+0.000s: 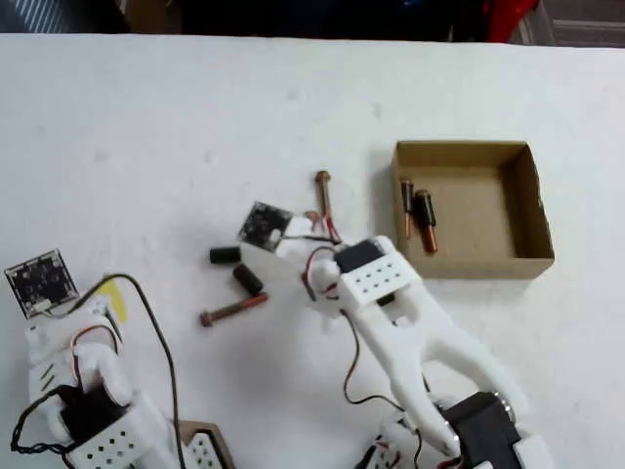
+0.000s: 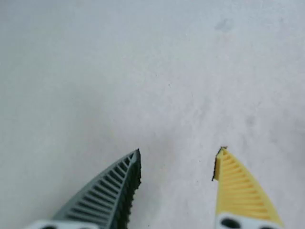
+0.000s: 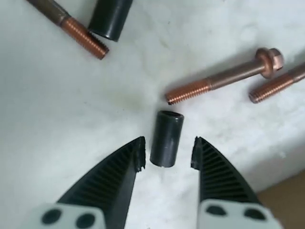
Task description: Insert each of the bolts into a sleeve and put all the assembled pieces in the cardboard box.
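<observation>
A black sleeve (image 3: 167, 125) lies on the white table between the fingers of my right gripper (image 3: 167, 140), which is open with a small gap on each side. Just past it lie two copper bolts (image 3: 224, 76) (image 3: 277, 85); a third bolt (image 3: 71, 26) and a second sleeve (image 3: 109, 16) lie farther off. From above, my right gripper (image 1: 291, 256) covers its sleeve, with sleeves (image 1: 225, 255) (image 1: 247, 279) and a bolt (image 1: 232, 310) beside it and another bolt (image 1: 322, 200) beyond. My left gripper (image 2: 178, 151) is open over bare table, near the front left (image 1: 103, 303).
The cardboard box (image 1: 532, 210) stands to the right of the loose parts and holds two assembled pieces (image 1: 425, 223) (image 1: 407, 200). The right arm (image 1: 430, 342) stretches from the front edge toward the centre. The white table (image 1: 146, 117) is bare at the back and left.
</observation>
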